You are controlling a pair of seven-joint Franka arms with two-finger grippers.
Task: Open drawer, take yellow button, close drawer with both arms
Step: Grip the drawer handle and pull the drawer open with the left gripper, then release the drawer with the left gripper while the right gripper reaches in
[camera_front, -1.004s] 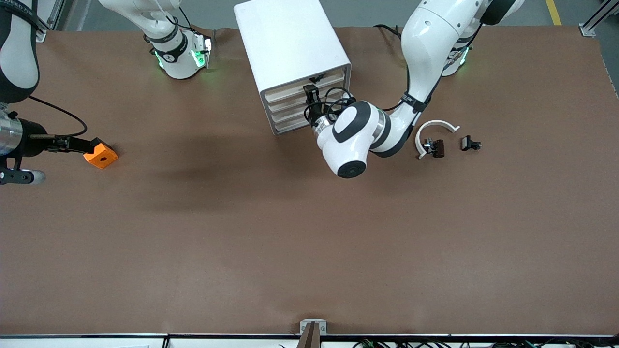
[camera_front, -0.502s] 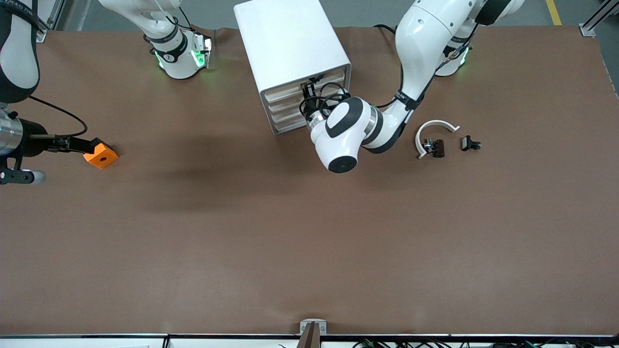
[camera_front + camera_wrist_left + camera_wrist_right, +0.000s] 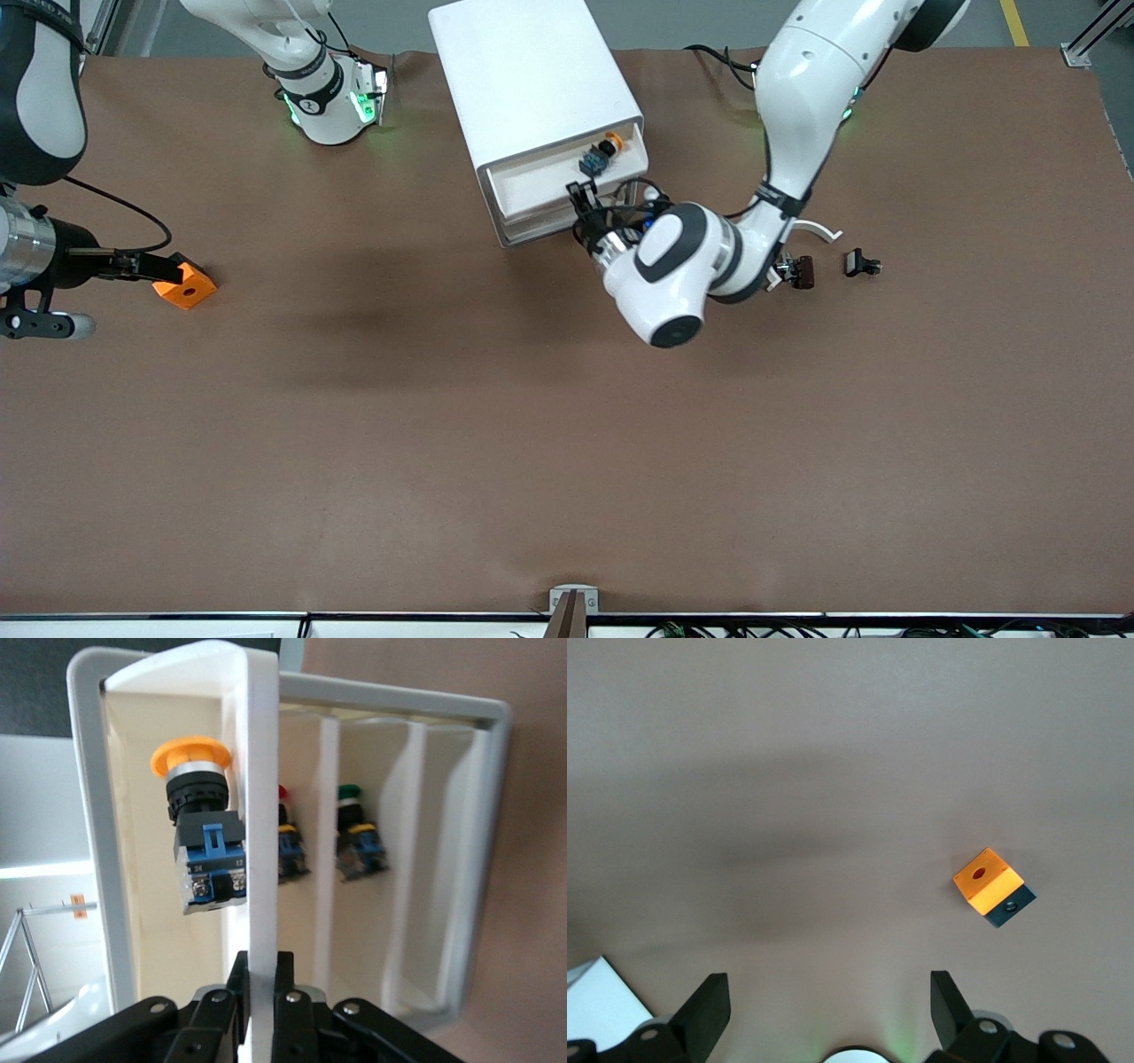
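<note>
**Top drawer is out, button inside**

The left claw [image 3: 580, 190] pinches the front wall of the drawer [image 3: 540, 182]. The button [image 3: 601, 152] lies in the drawer, at 1 o'clock from that claw. The right claw [image 3: 828, 1010] waits, spread wide, above the worktop [image 3: 443, 425] near an orange block [image 3: 186, 285].

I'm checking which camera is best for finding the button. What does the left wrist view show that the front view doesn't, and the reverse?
Only the left wrist view shows the lower drawers' contents: a red-capped button and a green-capped button.

Only the front view shows the cabinet's white outer side, the right gripper open above the table beside the orange block, and the dark parts toward the left arm's end.

Both show the open drawer, the button in it, and the left gripper at the drawer's front wall.
</note>
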